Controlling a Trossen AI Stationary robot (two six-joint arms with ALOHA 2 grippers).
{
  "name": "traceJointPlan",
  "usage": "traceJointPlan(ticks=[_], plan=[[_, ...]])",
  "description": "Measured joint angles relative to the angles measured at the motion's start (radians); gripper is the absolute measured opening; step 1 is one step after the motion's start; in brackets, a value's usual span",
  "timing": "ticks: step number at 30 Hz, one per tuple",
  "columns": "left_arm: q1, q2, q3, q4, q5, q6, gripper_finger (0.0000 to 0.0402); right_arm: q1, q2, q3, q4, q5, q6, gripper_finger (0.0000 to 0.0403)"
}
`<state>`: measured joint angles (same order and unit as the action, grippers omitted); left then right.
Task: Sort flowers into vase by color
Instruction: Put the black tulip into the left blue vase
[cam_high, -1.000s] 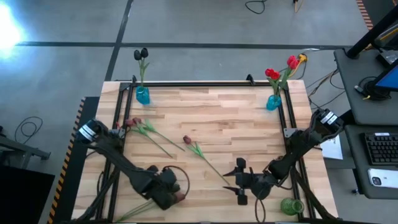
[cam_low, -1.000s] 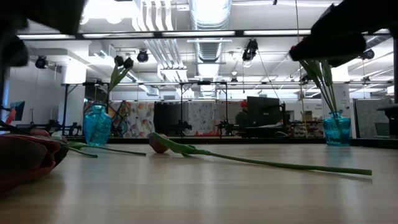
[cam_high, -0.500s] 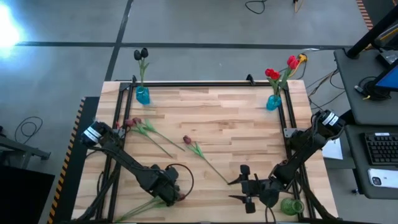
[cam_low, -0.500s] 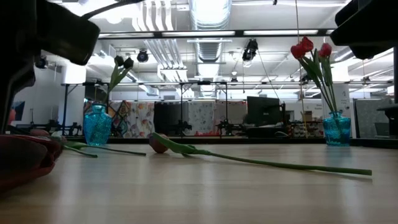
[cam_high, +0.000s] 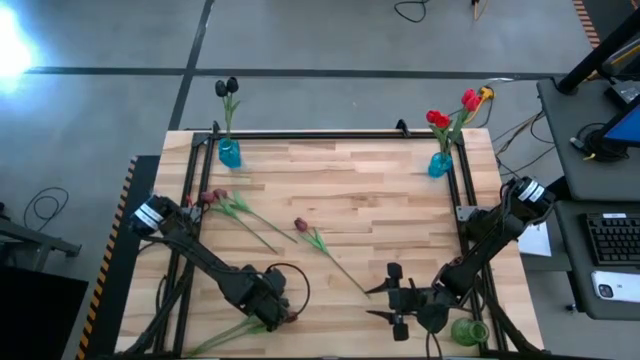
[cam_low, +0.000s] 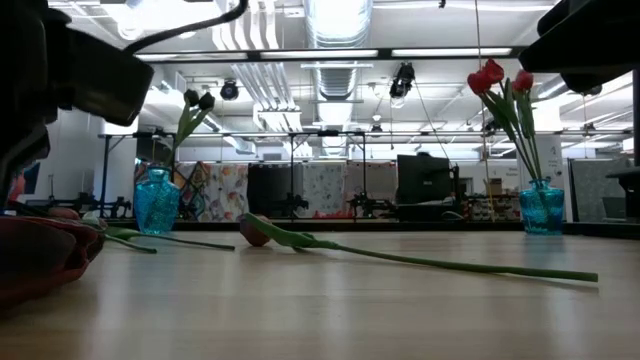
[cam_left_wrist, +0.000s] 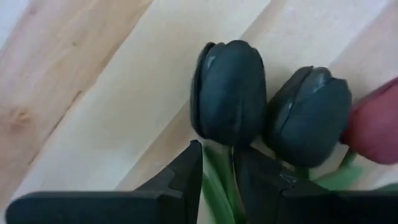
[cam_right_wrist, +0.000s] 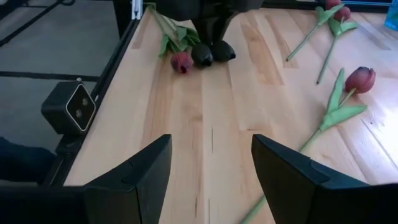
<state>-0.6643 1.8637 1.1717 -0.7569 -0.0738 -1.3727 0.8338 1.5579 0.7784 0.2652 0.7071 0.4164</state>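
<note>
- The left claw (cam_high: 272, 305) is down at the near edge of the counter (cam_high: 340, 190), over a small bunch of three tulips lying there.
- Up close, its fingers (cam_left_wrist: 186, 171) are narrow, not yet closed on the green stem (cam_left_wrist: 217, 177) just behind one black head (cam_left_wrist: 230, 93). A second black head (cam_left_wrist: 308, 118) touches that one, and a red head (cam_left_wrist: 376, 124) lies against the second.
- The right claw (cam_high: 400, 300) hangs near the near edge too, toward the right side, with its fingers (cam_right_wrist: 134, 171) half open and nothing between them. It faces across the counter toward the left claw's bunch.
- A loose maroon tulip (cam_high: 300, 226) lies mid-counter, its stem running toward the right claw.
- Two more tulips (cam_high: 212, 197) lie together by the left edge.
- The far-left blue vase (cam_high: 229, 153) holds black tulips (cam_high: 227, 87).
- The far-right blue vase (cam_high: 439, 164) holds red tulips (cam_high: 440, 118).
</note>
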Motion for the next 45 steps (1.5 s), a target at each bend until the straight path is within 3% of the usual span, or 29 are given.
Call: traceJointPlan(ticks=[7, 13, 17, 21, 26, 32, 38, 45], plan=[[-0.001, -0.006, -0.055, 0.104, -0.013, 0.01, 0.001, 0.002, 0.0, 0.0, -0.008, 0.0, -0.001, 0.0215], [0.003, -0.036, 0.025, -0.12, -0.087, 0.067, 0.0001, 0.006, -0.037, 0.0, -0.087, 0.0, 0.022, 0.0215], [0.006, -0.097, 0.127, -0.33, -0.237, 0.079, 0.0001, 0.006, -0.083, 0.0, -0.128, 0.009, 0.022, 0.0215], [0.006, -0.206, 0.217, -0.425, -0.462, 0.082, 0.0, 0.006, -0.13, 0.0, -0.161, 0.033, -0.015, 0.0215], [0.006, -0.349, 0.24, -0.418, -0.709, 0.12, 0.0, 0.006, -0.152, 0.0, -0.16, 0.039, -0.061, 0.0215], [0.025, -0.479, 0.143, -0.31, -0.879, 0.14, 0.0, 0.006, -0.141, 0.0, -0.167, 0.053, -0.064, 0.0215], [0.18, -0.535, -0.059, -0.044, -0.819, 0.138, 0.0, -0.01, -0.142, 0.0, -0.161, 0.101, -0.073, 0.0215], [0.426, -0.458, -0.235, 0.255, -0.693, 0.318, 0.0, -0.07, -0.144, 0.0, -0.153, 0.104, -0.079, 0.0215]])
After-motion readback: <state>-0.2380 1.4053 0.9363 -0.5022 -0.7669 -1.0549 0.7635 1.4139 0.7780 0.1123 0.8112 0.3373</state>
